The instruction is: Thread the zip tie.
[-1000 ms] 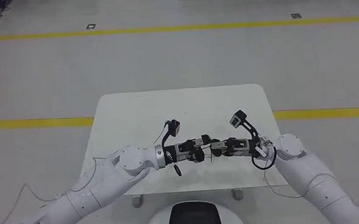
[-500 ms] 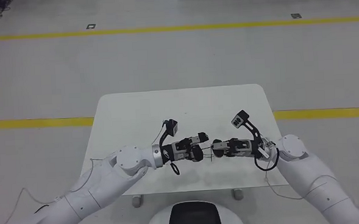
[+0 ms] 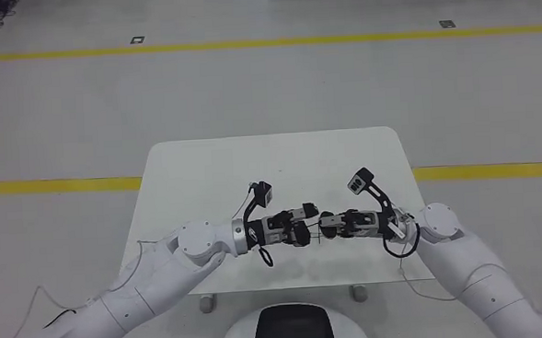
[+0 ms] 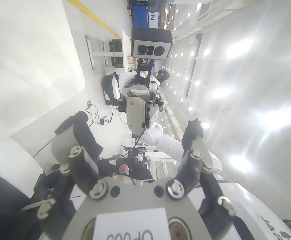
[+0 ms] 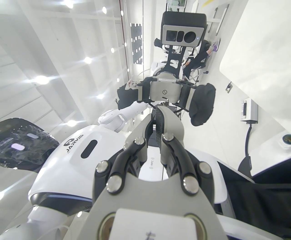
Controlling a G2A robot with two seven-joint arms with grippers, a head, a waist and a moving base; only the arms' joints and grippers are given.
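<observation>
over the robot's side of the white surface [image 3: 252,165] the two arms meet tip to tip, both held above it. the left claw [image 4: 134,121] is open, its two black-wrapped fingers [image 4: 77,128] spread wide, and it faces the right claw [image 5: 159,112] head-on. the right claw is pinched closed, its fingers pressed together, and it grips the zip tie [image 3: 319,234]. in the top view the zip tie shows as a short, thin dark line crossing the small gap between the two claws. in the left wrist view it hangs from the right claw's tip as a fine black line. seen from the right wrist, the closed tip points into the space between the left claw's spread fingers. whether the zip tie touches the left claw cannot be told.
</observation>
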